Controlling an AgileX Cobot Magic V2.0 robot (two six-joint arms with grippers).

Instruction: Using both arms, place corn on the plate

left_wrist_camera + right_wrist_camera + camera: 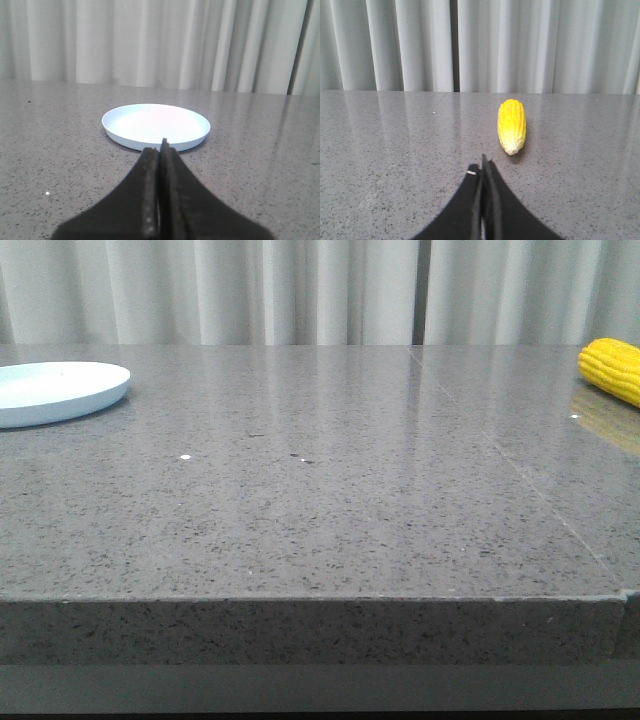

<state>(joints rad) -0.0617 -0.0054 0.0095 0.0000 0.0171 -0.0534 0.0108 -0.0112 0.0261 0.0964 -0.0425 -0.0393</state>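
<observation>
The bright yellow corn (612,368) lies on the grey table at the far right, cut off by the edge of the front view. In the right wrist view the corn (512,125) lies a short way ahead of my right gripper (482,162), its paler tip toward the gripper. The right gripper is shut and empty. The pale blue-white plate (55,390) sits at the far left of the table. In the left wrist view the plate (156,126) is empty, just ahead of my left gripper (161,146), which is shut and empty. Neither gripper shows in the front view.
The grey speckled stone table (320,500) has its front edge near the camera. A seam (520,475) runs diagonally across its right part. Pale curtains (320,290) hang behind the table's far edge.
</observation>
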